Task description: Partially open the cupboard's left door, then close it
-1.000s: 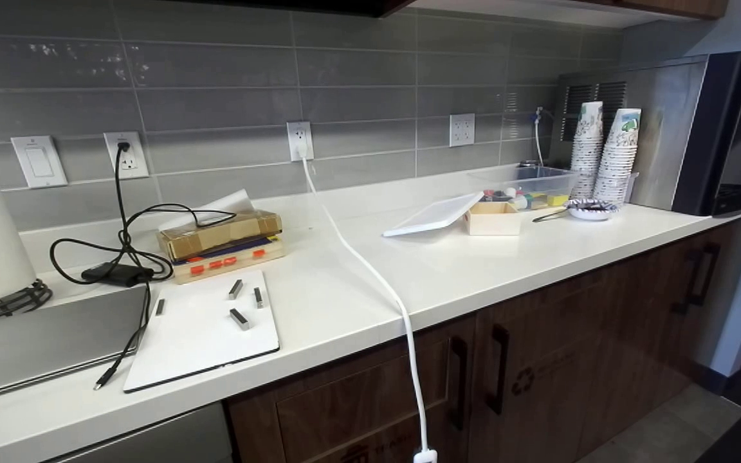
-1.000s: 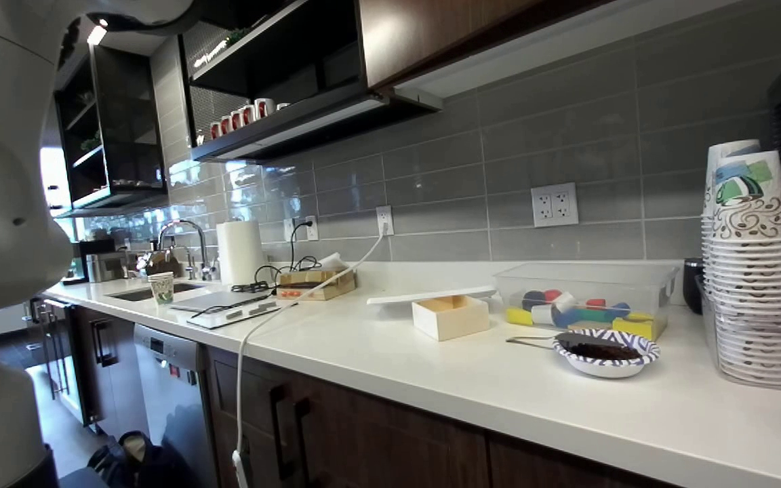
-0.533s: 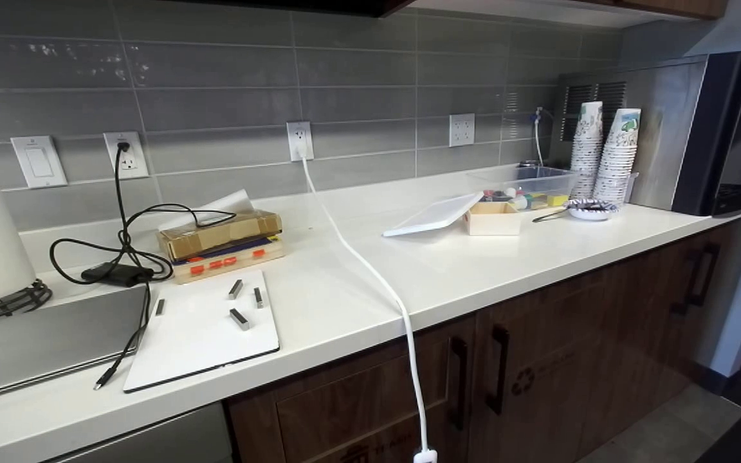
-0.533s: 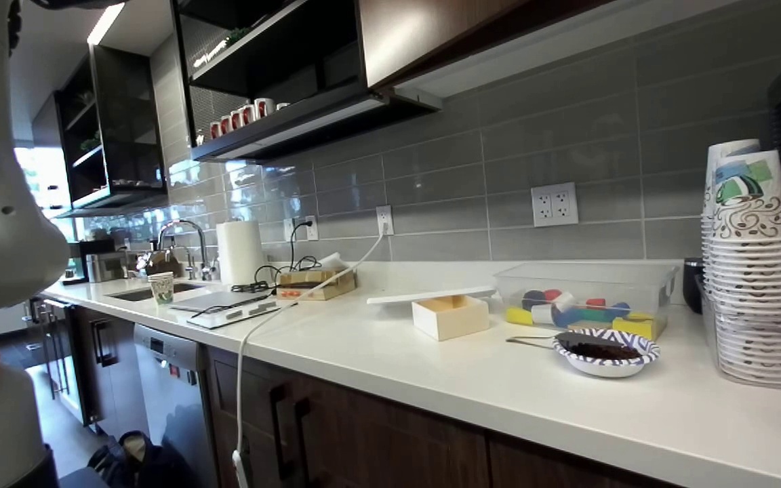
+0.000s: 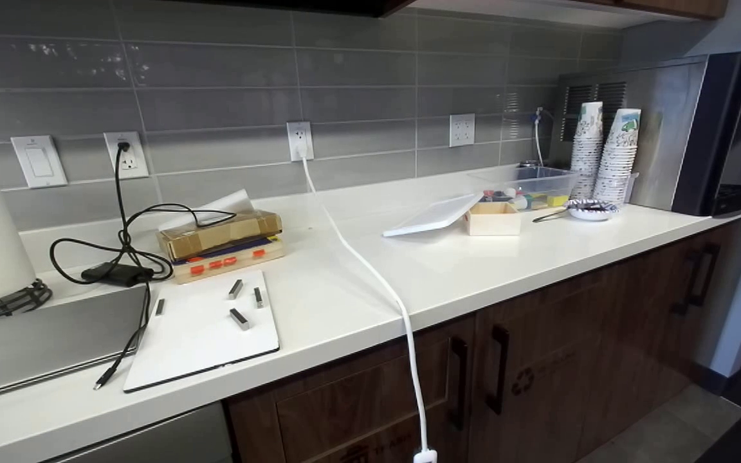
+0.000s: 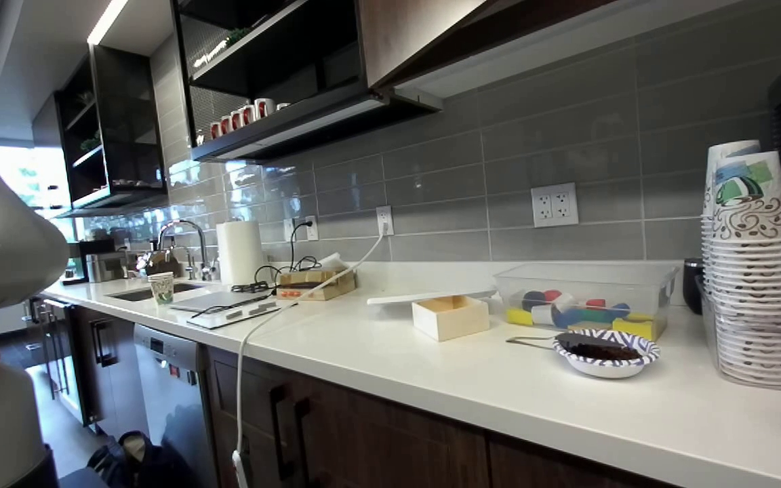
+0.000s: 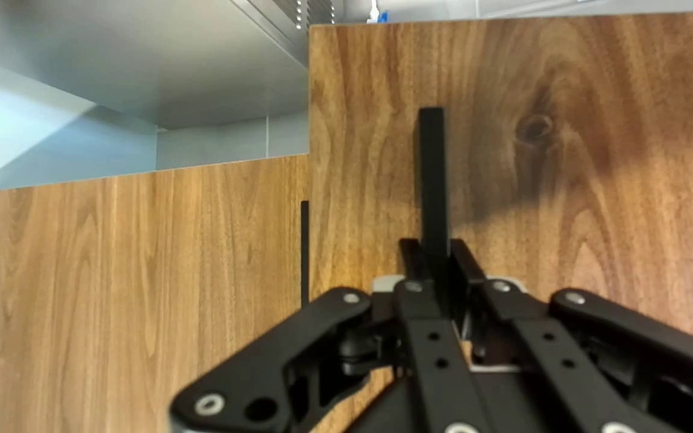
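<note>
The cupboard is a wall cupboard with wood-brown doors above the counter. In an exterior view its left door (image 6: 417, 34) stands ajar, swung outward from its hinge side. In the wrist view that left door (image 7: 533, 198) fills the right half and stands nearer than the right door (image 7: 142, 270). A black bar handle (image 7: 432, 168) runs down the left door near its free edge. My gripper (image 7: 435, 245) is shut around the lower part of this handle, with a finger on each side. The gripper is out of view in both exterior views; only part of my arm (image 6: 4, 264) shows.
Below are the white counter (image 6: 363, 359), a clear bin (image 6: 587, 291) of coloured blocks, a paper bowl (image 6: 605, 366) and stacked cups (image 6: 753, 298). A dark shelf unit (image 6: 295, 129) with mugs adjoins the cupboard. A metal machine (image 7: 160, 66) shows in the wrist view.
In an exterior view the left door's lower edge has swung further outward, so the door is wider open. My arm has moved back and to the left.
</note>
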Controlling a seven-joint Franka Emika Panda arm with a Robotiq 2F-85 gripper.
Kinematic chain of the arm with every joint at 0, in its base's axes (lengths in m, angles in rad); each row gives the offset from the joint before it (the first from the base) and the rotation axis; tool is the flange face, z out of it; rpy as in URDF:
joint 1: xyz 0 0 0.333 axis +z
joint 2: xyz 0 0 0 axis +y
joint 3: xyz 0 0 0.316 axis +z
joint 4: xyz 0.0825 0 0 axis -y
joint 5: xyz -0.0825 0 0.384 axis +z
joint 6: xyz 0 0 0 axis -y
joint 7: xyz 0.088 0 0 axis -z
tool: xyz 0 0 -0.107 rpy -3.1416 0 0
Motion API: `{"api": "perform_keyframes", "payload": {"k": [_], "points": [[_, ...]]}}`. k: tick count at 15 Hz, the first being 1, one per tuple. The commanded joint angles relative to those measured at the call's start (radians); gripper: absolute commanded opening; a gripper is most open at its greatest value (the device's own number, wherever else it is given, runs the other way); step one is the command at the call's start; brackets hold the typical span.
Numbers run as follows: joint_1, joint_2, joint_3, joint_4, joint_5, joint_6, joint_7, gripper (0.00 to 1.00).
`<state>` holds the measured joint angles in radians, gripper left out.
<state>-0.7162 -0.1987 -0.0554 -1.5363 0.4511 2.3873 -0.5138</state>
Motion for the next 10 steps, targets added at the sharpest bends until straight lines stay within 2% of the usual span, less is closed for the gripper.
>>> {"api": "perform_keyframes", "payload": {"k": [1, 5, 10], "points": [[0.142, -0.22, -0.104, -0.243, -0.096, 0.099, 0.081, 0.03], [0.233, -0.412, -0.145, -0.43, -0.279, 0.147, 0.208, 0.03], [0.262, -0.54, -0.146, -0.52, -0.44, 0.135, 0.346, 0.03]]}}
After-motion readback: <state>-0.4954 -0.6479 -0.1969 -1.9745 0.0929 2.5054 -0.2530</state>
